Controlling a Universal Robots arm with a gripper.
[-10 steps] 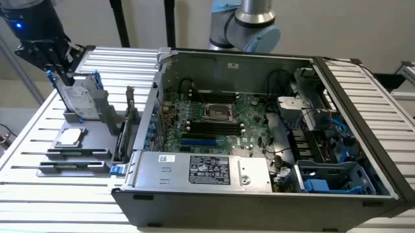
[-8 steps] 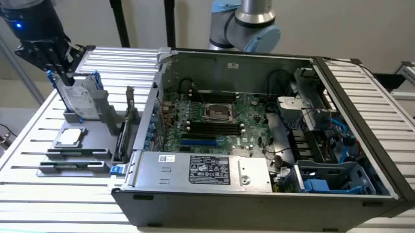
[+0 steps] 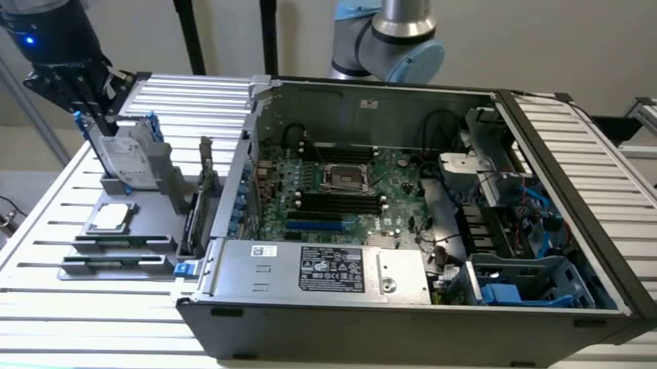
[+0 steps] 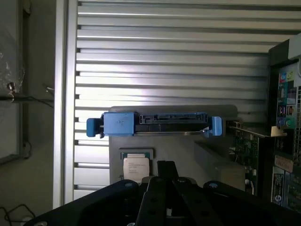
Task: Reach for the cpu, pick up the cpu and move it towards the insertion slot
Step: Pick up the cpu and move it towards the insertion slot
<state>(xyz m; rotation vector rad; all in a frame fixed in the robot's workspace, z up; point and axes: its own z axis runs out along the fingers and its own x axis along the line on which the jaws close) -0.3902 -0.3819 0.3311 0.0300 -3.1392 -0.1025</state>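
The cpu (image 3: 111, 217) lies flat on a grey fixture (image 3: 113, 257) outside the computer case, at the exterior view's left; its silver top has a pale rim. The wrist view has the cpu (image 4: 136, 167) just beside my fingertips. My gripper (image 3: 95, 121) hangs high above the fixture, in front of the upright hard drive (image 3: 129, 157), well clear of the cpu. Its dark fingers (image 4: 166, 170) meet at one tip, shut, with nothing in them. The insertion slot (image 3: 344, 177) sits on the green board inside the open case.
The hard drive in its blue frame (image 4: 155, 124) stands behind my gripper and the cpu. The open case (image 3: 411, 307) has a raised left wall (image 3: 245, 165) between fixture and board. Long black memory slots (image 3: 339, 204) lie by the socket. A ribbed metal table (image 3: 61, 307) carries everything.
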